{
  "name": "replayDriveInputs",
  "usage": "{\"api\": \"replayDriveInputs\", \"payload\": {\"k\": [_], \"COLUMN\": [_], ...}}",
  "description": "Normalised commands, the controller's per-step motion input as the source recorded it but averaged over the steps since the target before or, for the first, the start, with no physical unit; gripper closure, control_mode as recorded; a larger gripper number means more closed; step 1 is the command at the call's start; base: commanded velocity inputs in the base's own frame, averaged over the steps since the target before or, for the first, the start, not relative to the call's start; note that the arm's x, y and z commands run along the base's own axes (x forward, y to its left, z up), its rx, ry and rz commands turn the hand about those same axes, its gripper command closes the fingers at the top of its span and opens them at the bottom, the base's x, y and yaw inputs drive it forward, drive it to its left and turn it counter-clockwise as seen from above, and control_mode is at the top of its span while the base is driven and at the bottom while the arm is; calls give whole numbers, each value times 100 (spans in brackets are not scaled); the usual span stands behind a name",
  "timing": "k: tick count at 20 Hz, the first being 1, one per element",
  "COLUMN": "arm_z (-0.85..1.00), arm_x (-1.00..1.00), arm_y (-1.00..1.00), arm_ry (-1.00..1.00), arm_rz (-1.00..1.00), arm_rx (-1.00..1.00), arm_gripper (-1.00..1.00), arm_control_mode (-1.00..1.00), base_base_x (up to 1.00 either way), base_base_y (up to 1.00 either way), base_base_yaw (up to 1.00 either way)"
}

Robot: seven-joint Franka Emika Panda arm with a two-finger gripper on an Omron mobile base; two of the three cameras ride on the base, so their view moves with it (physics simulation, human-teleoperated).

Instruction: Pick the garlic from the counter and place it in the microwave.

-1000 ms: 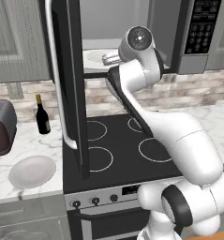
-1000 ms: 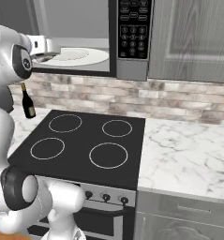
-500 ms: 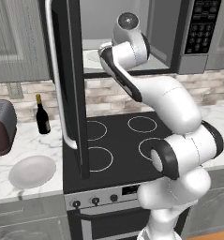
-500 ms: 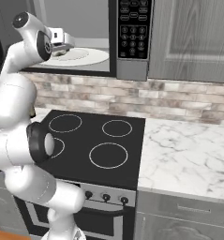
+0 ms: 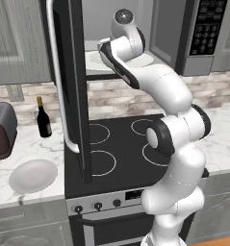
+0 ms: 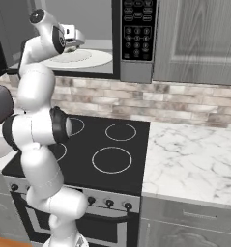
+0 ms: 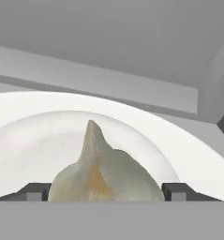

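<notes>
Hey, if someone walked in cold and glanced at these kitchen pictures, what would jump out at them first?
Probably the white arm reaching up from the stove into the open microwave, whose door is swung wide. In the hand view, the garlic sits between the fingertips of the gripper, over the white turntable. On the counter left of the stove stand a dark wine bottle, a white plate and a toaster.
</notes>
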Motion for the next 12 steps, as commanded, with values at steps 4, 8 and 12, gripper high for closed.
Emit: {"api": "replayDriveInputs", "payload": {"k": [4, 8, 12], "arm_z": [-35, -40, -30], "arm_x": [44, 23, 9], "arm_y": [0, 0, 0], "arm_ry": [1, 0, 1], "arm_rz": [0, -2, -4], "arm_rx": [1, 7, 7], "arm_gripper": [100, 100, 100], "arm_control_mode": [-100, -100, -100], "base_base_x": [0, 0, 0], "base_base_y": [0, 0, 0], "base_base_yaw": [0, 0, 0]}}
